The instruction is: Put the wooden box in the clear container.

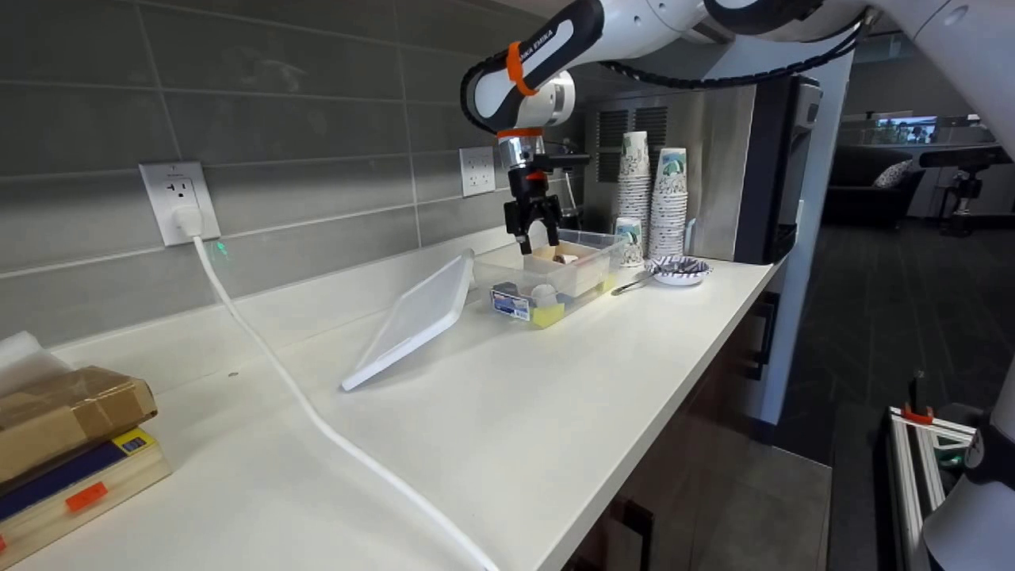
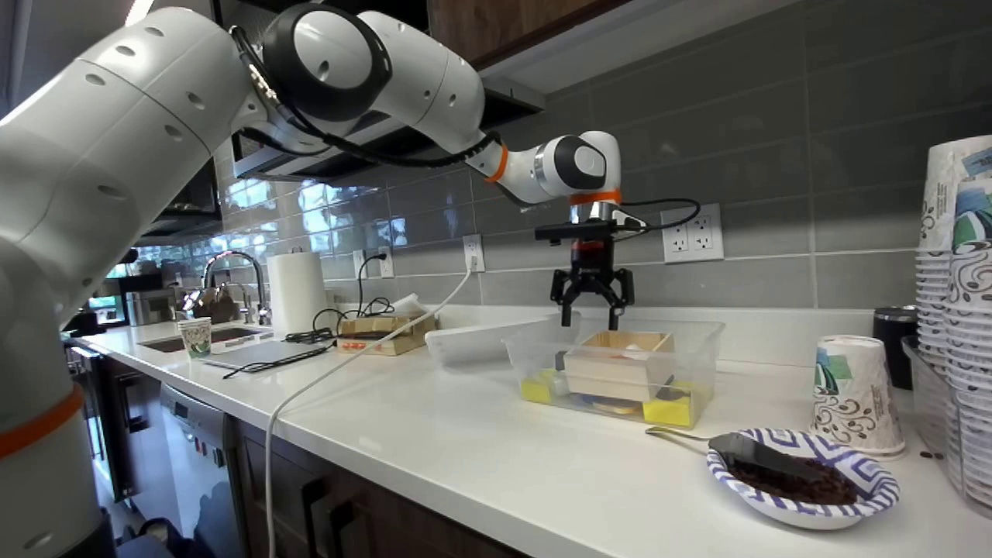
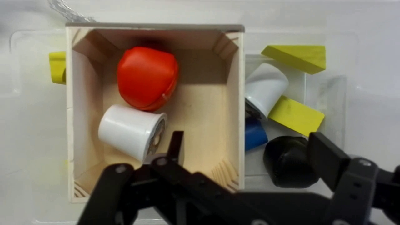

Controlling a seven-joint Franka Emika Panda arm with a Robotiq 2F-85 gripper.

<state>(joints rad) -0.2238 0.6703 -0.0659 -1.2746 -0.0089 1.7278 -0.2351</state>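
Note:
The wooden box, pale and open-topped, sits inside the clear container. It holds a red ball-like bag and a white cup. The box also shows in both exterior views, through the container wall. My gripper is open and empty, pointing down. In the wrist view one finger lies over the box's inside and one outside it, with a side wall between them. In the exterior views the fingertips are near the box's rim height; contact is unclear.
Yellow blocks, a black bag, a second white cup and a blue piece lie in the container beside the box. A white lid leans by the wall. A patterned bowl and stacked cups stand nearby.

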